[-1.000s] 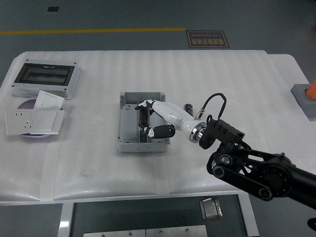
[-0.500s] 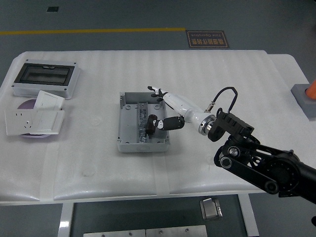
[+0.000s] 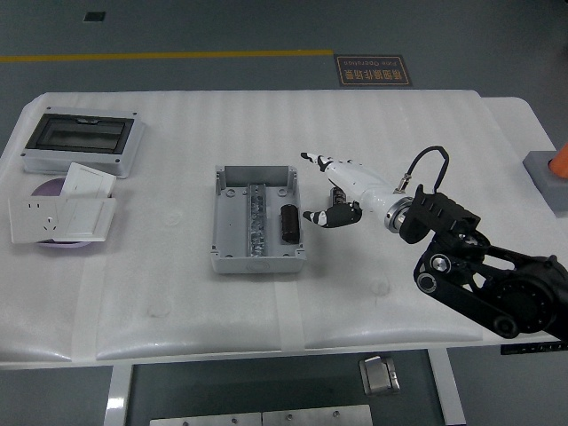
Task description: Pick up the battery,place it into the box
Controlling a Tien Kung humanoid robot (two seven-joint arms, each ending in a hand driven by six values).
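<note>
A grey open box (image 3: 257, 259) sits in the middle of the table. A black cylindrical battery (image 3: 287, 224) lies inside it against the right wall. My right hand (image 3: 326, 188) hovers just right of the box, white with black fingertips, its fingers spread and holding nothing. Behind the hand, a second dark battery is mostly hidden. The left arm does not show.
At the far left stand a grey enclosure with a dark window (image 3: 78, 142), a white wall socket (image 3: 60, 217) and a purple disc under it. A grey block with an orange object (image 3: 552, 173) sits at the right edge. A small metal part (image 3: 380, 373) lies below the table front.
The right hand let go of the battery inside the box and drew back to the right, out of the box. The battery stays lying in the box.
</note>
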